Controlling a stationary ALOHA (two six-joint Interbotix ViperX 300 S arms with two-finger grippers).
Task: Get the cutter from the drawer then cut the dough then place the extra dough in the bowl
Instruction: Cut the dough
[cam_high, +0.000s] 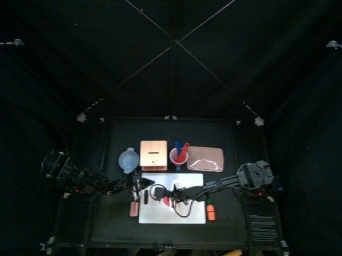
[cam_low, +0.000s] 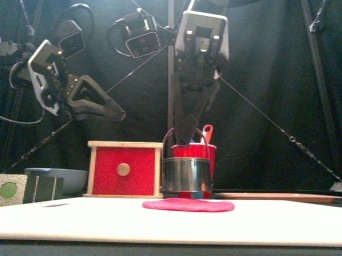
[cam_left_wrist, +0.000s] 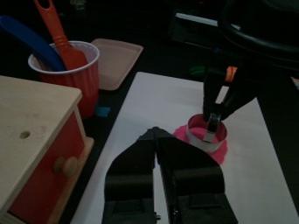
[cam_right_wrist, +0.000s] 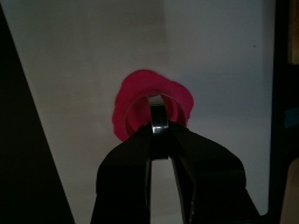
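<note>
One white cutting board (cam_high: 181, 212) on surface. One pink dough disc (cam_low: 189, 206), on board. One round metal cutter (cam_low: 187, 177), held just above dough. One wooden box (cam_low: 126, 170), red drawer front, behind board. One red cup (cam_left_wrist: 65, 66), behind board, beside box. Two toy knives in cup: one blue knife (cam_left_wrist: 26, 39), one red knife (cam_left_wrist: 52, 31). One pink tray (cam_left_wrist: 117, 59), behind board's right part. One blue-grey bowl (cam_high: 128, 158), behind board's left corner.

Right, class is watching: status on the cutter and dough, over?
Right gripper shut on cutter handle. Cutter hangs above dough, on white board. Left gripper shut, empty. Nothing in the way seen.
</note>
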